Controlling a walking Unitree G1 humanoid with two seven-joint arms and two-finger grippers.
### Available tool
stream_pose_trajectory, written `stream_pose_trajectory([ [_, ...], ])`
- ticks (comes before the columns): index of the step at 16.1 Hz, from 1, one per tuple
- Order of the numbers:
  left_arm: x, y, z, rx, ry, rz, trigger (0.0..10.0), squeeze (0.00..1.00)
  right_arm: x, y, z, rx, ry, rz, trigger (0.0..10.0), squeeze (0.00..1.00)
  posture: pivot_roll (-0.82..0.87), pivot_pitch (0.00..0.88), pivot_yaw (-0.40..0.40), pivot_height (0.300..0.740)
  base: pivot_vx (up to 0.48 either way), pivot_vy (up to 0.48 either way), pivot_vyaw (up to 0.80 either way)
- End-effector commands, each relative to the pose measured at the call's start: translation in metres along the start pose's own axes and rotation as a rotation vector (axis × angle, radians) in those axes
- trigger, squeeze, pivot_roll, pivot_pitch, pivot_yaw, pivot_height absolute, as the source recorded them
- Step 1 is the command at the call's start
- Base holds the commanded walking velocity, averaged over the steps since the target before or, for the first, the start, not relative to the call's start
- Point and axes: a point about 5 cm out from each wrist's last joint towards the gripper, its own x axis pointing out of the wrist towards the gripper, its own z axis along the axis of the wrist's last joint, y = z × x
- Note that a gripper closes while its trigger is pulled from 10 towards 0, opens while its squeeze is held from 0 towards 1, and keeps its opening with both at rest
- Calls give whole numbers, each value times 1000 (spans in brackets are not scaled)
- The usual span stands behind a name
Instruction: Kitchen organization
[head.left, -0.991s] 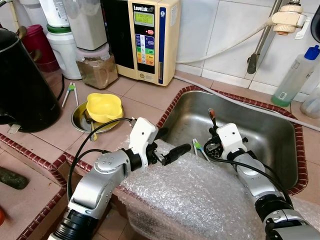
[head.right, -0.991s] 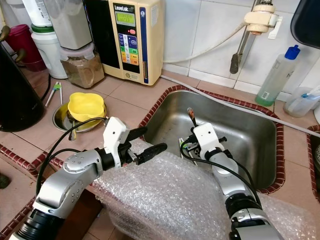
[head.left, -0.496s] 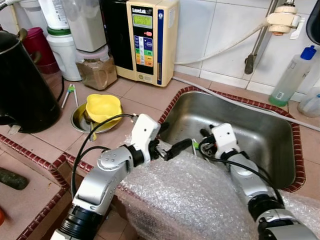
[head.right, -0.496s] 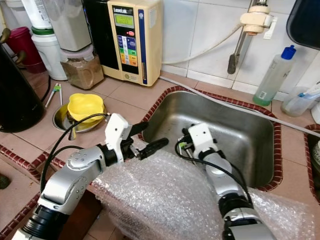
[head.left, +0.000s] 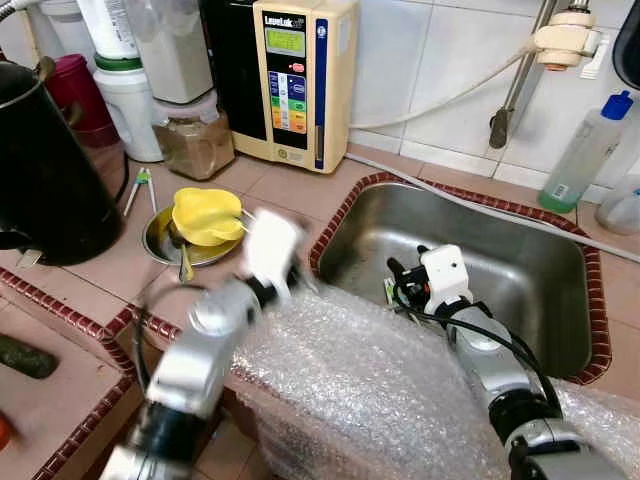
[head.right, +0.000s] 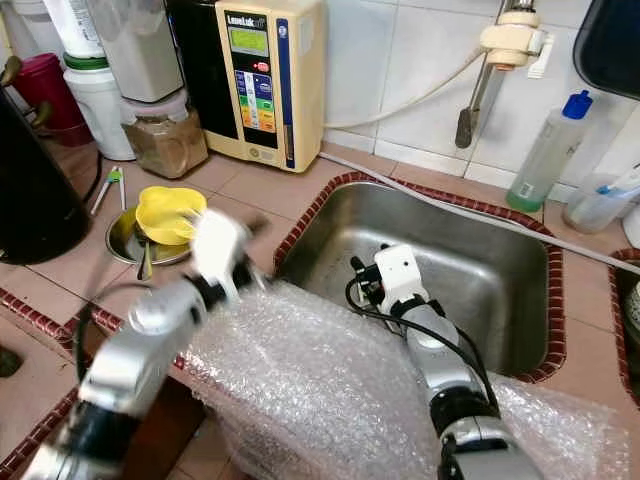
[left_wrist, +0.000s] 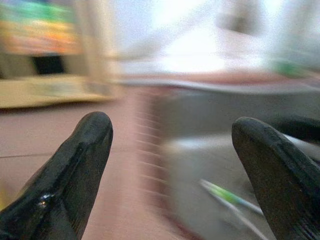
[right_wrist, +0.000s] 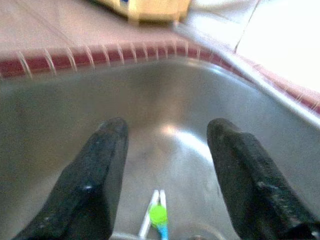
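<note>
A: Item: green-tipped white utensil (right_wrist: 156, 218), low on the sink (head.left: 560, 280) floor, centre frame. Right gripper (right_wrist: 165, 145) hovered above, fingers apart.

B: Long axis ran roughly toward the gripper. Advice: descend straight, close across the shaft. Left gripper (left_wrist: 170, 160) was blurred, also spread, holding nothing.

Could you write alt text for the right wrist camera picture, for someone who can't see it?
The right gripper, its two black fingers spread open, points nearly level across a steel sink. A small white utensil with a green clip lies on the sink floor between them. Red tile edging borders the sink.
</note>
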Motion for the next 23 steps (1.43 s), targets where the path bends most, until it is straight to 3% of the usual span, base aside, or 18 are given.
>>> stream_pose_trajectory([
  [1,0,19,7,14,-30,120,10000,1000,2,3,9,7,-47,7,10000,1000,46,10,12,740,0,0,0],
  [4,-3,41,10,-13,-51,269,10000,1000,-7,16,18,38,-107,70,10000,1000,35,18,13,740,0,0,0],
  [6,-4,54,5,-25,-28,371,10000,1000,-25,32,29,38,-159,130,10000,1000,22,23,15,740,0,0,0],
  [9,-1,59,1,-35,-22,438,10000,1000,-39,38,33,37,-164,149,10000,1000,5,27,15,740,0,0,0],
  [11,-4,78,2,-76,-28,596,10000,1000,-53,40,37,44,-139,154,10000,1000,-3,26,15,740,0,0,0],
  [14,-3,86,7,-62,-33,645,10000,1000,-60,48,42,51,-126,200,10000,1000,-15,27,14,740,0,0,0],
  [20,-6,98,-9,-230,64,731,10000,1000,-67,59,47,44,-104,279,10000,1000,-17,25,19,740,0,0,0],
  [21,-4,99,-11,-248,87,741,10000,627,-70,63,47,28,-87,312,10000,1000,-17,25,19,740,0,0,0],
  [22,-1,98,-14,-282,112,738,10000,0,-72,67,48,40,-86,343,10000,306,-17,22,21,740,0,0,0],
  [23,1,97,-17,-298,135,717,8824,0,-73,69,48,47,-76,354,10000,0,-18,22,22,740,0,0,0],
])
